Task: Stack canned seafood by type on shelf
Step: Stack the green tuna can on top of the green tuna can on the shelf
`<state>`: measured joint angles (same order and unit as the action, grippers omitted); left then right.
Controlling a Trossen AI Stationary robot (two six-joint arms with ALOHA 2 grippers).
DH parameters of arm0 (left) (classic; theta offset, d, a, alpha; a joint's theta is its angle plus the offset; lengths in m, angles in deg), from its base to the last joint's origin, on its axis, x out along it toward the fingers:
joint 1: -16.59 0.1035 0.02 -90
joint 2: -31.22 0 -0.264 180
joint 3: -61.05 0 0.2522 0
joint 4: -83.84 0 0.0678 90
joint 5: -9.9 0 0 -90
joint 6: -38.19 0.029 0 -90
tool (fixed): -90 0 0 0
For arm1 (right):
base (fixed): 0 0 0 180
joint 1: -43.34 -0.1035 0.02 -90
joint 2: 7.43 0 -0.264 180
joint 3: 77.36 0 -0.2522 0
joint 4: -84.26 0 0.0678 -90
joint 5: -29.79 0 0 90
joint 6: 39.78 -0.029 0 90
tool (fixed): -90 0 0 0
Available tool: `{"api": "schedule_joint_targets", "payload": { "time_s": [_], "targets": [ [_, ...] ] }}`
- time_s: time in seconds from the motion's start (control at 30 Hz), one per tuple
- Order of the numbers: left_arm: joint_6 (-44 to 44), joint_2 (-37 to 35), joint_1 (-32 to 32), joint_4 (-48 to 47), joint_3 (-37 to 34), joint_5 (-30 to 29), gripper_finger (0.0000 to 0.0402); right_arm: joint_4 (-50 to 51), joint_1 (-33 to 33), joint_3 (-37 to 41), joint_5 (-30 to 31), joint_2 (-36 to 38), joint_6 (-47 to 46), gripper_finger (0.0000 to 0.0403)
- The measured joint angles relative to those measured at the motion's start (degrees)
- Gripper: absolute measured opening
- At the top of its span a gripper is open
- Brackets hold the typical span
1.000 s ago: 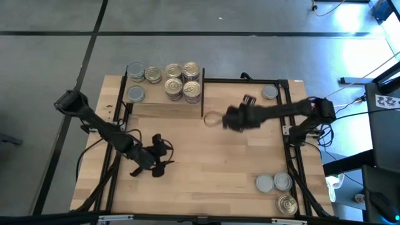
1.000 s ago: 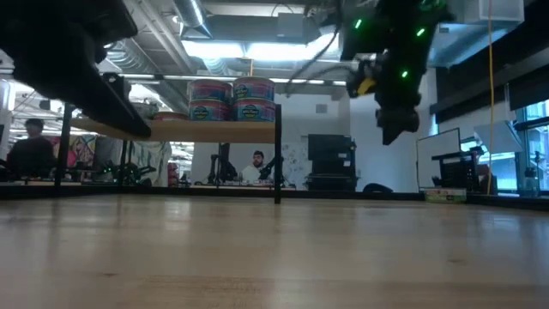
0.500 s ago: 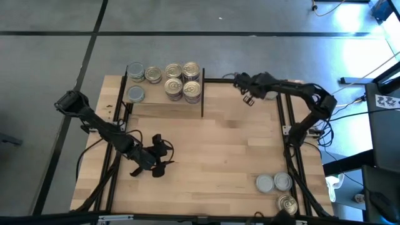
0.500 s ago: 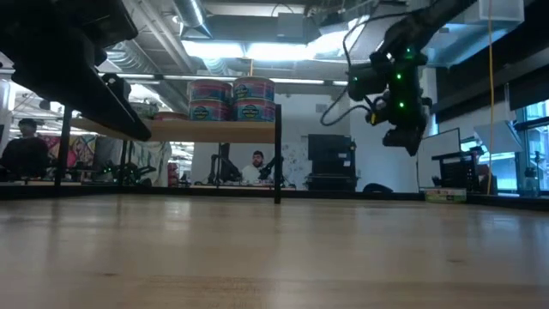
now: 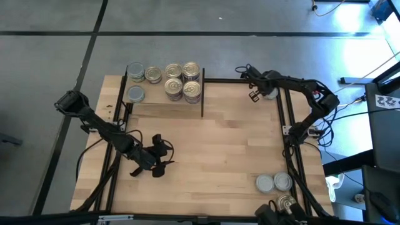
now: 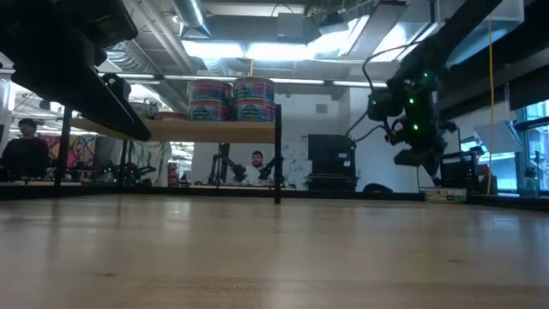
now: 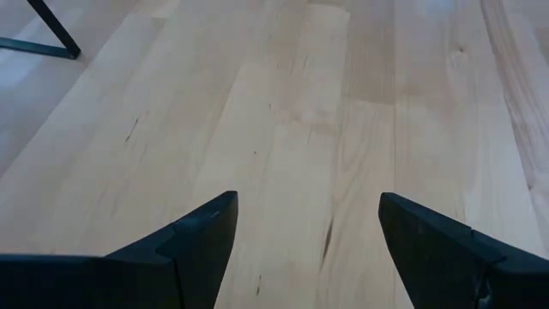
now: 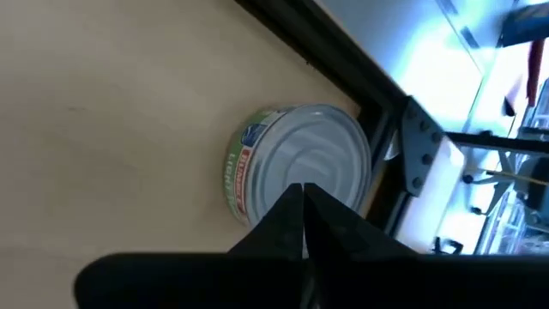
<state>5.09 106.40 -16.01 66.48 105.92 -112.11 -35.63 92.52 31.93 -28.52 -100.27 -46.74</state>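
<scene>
Right tool (image 5: 255, 95) has swung, clenched empty, over a silver-topped tin (image 8: 300, 163) off the shelf (image 5: 167, 107).

The shelf (image 5: 164, 107), a light wood board in a thin black frame, carries at least seven tins (image 5: 182, 80): grey-topped ones toward its left end, gold-topped ones, seemingly stacked two high, at its right end. One grey-topped tin (image 8: 300, 163) lies well right of the shelf. Three more tins (image 5: 275, 183) sit far from the shelf, at the opposite corner.
</scene>
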Motion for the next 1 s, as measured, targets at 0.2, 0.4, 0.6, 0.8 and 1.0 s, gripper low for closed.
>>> {"api": "schedule_joint_targets", "payload": {
  "time_s": [0.2, 0.4, 0.6, 0.8, 1.0],
  "targets": [
    [0.0, 0.0, 0.0, 0.0, 0.0, 0.0, 0.0280, -6.5, 2.0, 4.5, -2.6, 0.0, 1.0, 0.0016],
    [0.0, 0.0, 0.0, 0.0, 0.0, 0.0, 0.0280, -8.4, 1.8, 6.0, -5.8, 0.0, 1.3, 0.0016],
    [-0.1, 0.0, 0.0, 0.0, 0.0, -0.1, 0.0280, -8.6, 0.3, 5.9, -9.0, 0.1, 1.3, 0.0016],
    [0.0, 0.0, 0.0, -0.1, 0.0, -0.1, 0.0280, -8.8, -4.3, 5.8, -12.4, 0.2, 2.8, 0.0017],
    [-0.1, 0.0, 0.0, 0.0, 0.0, -0.2, 0.0280, -7.9, -12.6, 5.8, -15.1, 0.2, 2.1, 0.0017]
  ]
}}
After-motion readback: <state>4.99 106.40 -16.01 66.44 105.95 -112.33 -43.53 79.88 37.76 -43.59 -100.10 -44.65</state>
